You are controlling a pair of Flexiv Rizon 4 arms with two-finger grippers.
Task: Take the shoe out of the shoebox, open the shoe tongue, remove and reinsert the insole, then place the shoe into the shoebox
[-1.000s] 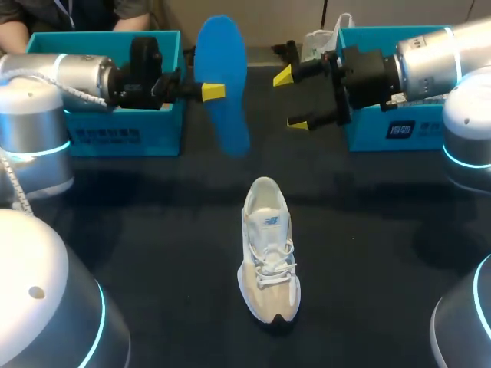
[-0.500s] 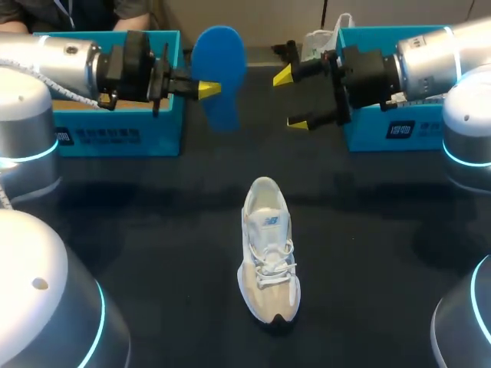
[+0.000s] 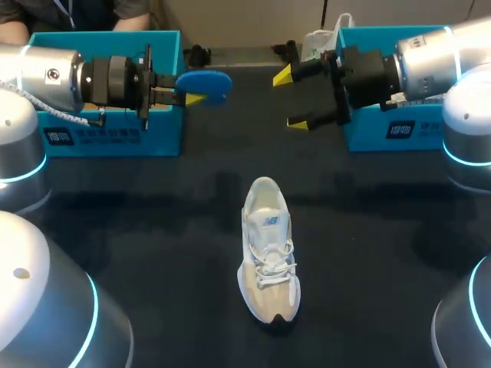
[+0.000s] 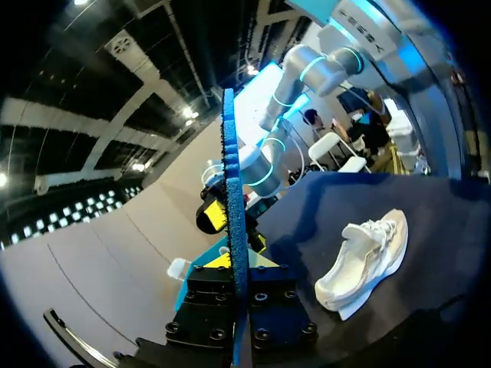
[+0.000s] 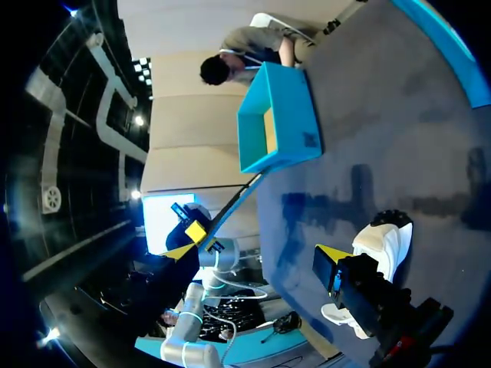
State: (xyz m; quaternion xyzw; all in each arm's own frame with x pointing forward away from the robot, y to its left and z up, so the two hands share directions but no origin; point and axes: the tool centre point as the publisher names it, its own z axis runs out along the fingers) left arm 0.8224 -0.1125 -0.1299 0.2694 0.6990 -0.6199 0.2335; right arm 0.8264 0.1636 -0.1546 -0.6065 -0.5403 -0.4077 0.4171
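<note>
Since a second ago the left arm has rolled its wrist and drawn back toward its own side, so the blue insole (image 3: 203, 80), which hung with its broad face showing, now points nearly end-on to the head view. The left gripper (image 3: 184, 90) is clamped on its side edge near the middle of its length, in the air just in front of the left shoebox (image 3: 115, 138); the left wrist view shows the insole (image 4: 232, 230) as a thin strip running straight out from between the fingers. At the middle of the table the shoe (image 3: 268, 249) stands upright on its sole, heel toward the far side and toe toward the robot, well apart from both grippers and unmoved. Over on the right, the right gripper (image 3: 291, 100) hangs with its fingers wide and nothing between them, in front of the right shoebox (image 3: 383, 130), also unmoved. The step in hand looks like turning the insole in the air. To reinsert it well, I would tip one end of the insole downward and line its length up with the shoe before lowering, entering at the heel opening and sliding toward the toe. The right gripper would best come down first to steady the shoe or hold the tongue back, since a lone push is likely to skid the light shoe or buckle the insole.
</note>
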